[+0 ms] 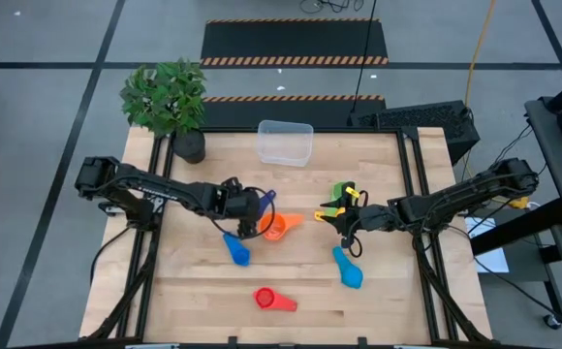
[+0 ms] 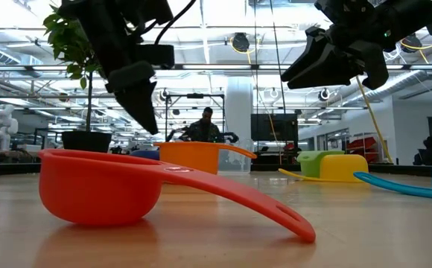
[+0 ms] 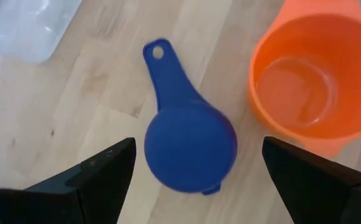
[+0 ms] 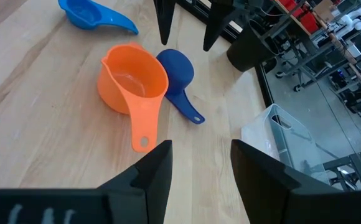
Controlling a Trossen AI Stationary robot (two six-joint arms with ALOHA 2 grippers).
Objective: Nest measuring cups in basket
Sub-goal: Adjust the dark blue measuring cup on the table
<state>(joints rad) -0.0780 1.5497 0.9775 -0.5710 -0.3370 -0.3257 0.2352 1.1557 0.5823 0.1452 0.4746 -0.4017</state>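
Left gripper (image 1: 260,206): jaws spread wide, empty, poised directly above the dark blue round plastic measuring cup (image 3: 190,144), which lies inverted beside the upright orange plastic cup (image 3: 306,82). Right gripper (image 1: 331,216): partly open, empty, near the green and yellow cups (image 1: 345,194). Clear rectangular plastic basket (image 1: 285,142): at the table's far edge.

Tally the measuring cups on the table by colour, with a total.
orange cup: 1
red cup: 1
green cup: 1
yellow cup: 1
dark blue cup: 1
mid blue cup: 1
light blue cup: 1
Total: 7
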